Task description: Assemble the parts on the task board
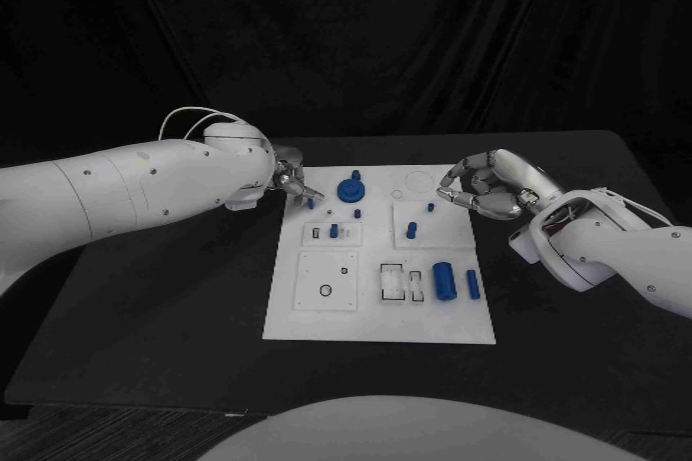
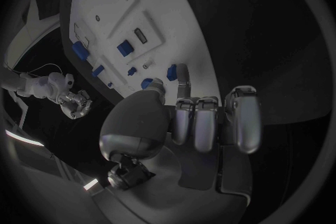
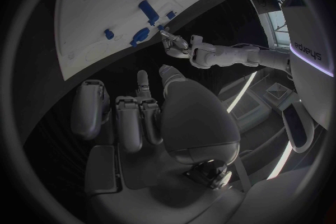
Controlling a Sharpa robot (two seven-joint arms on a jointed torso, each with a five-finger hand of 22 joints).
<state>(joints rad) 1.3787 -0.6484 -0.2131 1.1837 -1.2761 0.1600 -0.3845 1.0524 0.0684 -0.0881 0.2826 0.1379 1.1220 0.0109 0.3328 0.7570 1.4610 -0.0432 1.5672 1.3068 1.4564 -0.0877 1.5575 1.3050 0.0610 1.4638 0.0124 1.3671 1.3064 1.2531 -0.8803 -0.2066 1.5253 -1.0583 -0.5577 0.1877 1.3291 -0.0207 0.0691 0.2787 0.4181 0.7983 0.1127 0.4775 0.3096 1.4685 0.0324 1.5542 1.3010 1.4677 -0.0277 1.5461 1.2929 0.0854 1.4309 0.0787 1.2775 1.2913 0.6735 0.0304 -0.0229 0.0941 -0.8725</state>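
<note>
The white task board [image 1: 378, 316] lies in the middle of the black table. My left hand [image 1: 286, 177] is at the board's far left corner, where its thumb and one finger are open around a small blue peg [image 1: 312, 204] [image 2: 171, 71] just over the board's edge; the other fingers are curled in. A round blue part [image 1: 351, 190] stands close beside it. My right hand [image 1: 488, 186] hovers over the board's far right edge with its fingers curled in, holding nothing. Short blue pegs [image 1: 411, 230] stand in the board, and a blue cylinder [image 1: 444, 280] lies near its right side.
A slim blue piece [image 1: 473, 284] lies beside the cylinder. Square and slotted recesses [image 1: 327, 281] mark the near half of the board. Bare black table [image 1: 159, 311] surrounds the board on both sides and in front.
</note>
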